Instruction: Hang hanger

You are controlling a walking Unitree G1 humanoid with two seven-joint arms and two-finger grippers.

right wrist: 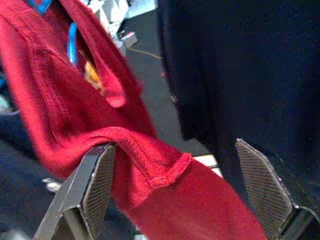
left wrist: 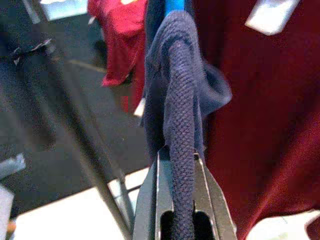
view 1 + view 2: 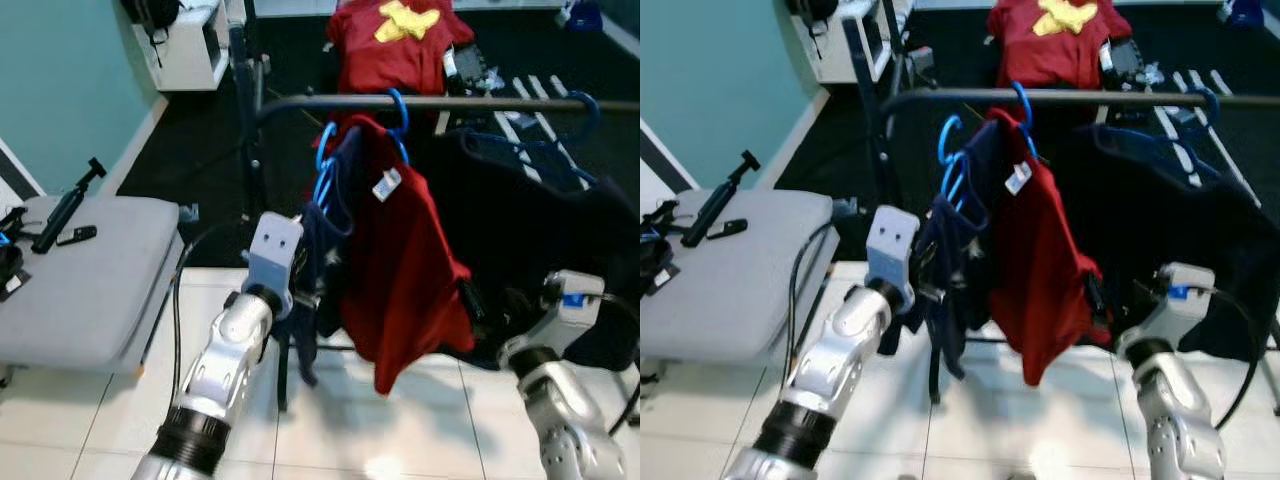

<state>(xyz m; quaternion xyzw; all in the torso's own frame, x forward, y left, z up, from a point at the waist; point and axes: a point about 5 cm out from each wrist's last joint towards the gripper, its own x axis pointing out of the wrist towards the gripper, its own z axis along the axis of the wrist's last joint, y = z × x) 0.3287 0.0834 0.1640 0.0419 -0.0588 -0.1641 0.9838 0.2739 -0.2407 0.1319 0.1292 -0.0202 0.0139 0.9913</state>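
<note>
**Hooking the blue hanger on the rail**

Left gripper [image 2: 182,220] pinched tight on the navy shirt [image 3: 322,245], just below the rail [image 3: 440,102]. Blue hanger [image 3: 325,165] inside that shirt, hook near the rail but seemingly not over it yet. Red shirt [image 3: 400,270] already hanging beside. Right gripper [image 1: 175,195] spread wide, low under the rail, one finger touching red cloth. Best to lift slowly, tip the hook over the rail, then let go.
</note>
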